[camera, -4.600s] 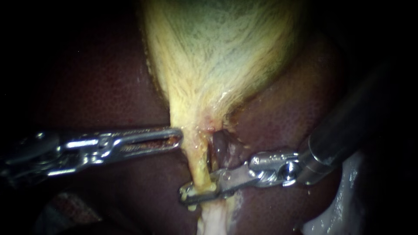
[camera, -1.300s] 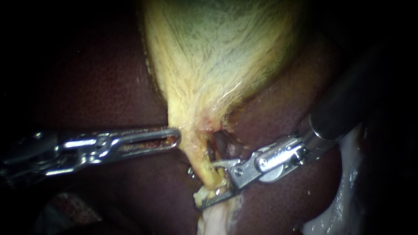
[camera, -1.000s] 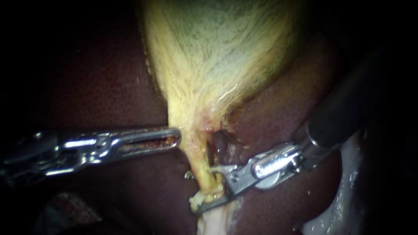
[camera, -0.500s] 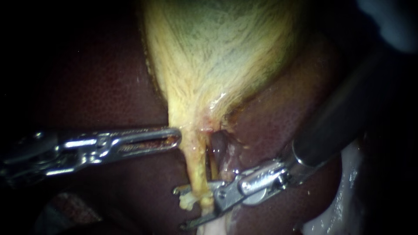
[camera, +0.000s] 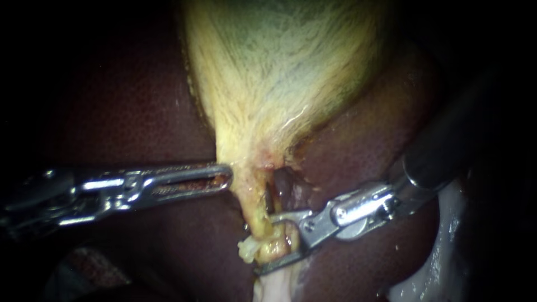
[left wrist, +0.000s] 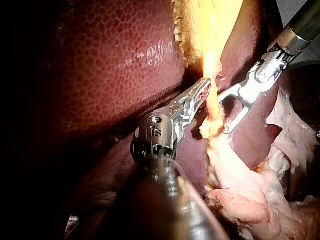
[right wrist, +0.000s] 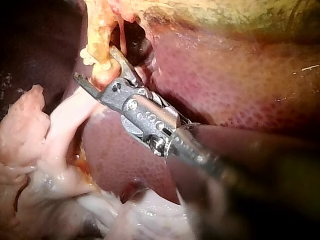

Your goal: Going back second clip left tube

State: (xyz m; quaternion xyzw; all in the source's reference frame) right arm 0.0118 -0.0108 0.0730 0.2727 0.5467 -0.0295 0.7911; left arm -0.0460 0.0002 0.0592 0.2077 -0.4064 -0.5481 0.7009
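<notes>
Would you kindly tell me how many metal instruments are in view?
2. Left silver instrument, jaws shut, lies beside the yellow tube; right silver instrument straddles it lower down, jaws open.

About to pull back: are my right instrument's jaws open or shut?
Open. In the endoscope view the right instrument shows a clear gap between its jaws, with the tube lying in that gap.

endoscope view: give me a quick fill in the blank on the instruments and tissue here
1. The right instrument is ___, straddling the yellow tube.
2. The left instrument has its tip nearer the ___ than the right instrument's tip is.
3. The dark red organ behind both instruments is the ___.

Missing words: open; gallbladder; liver.
</notes>
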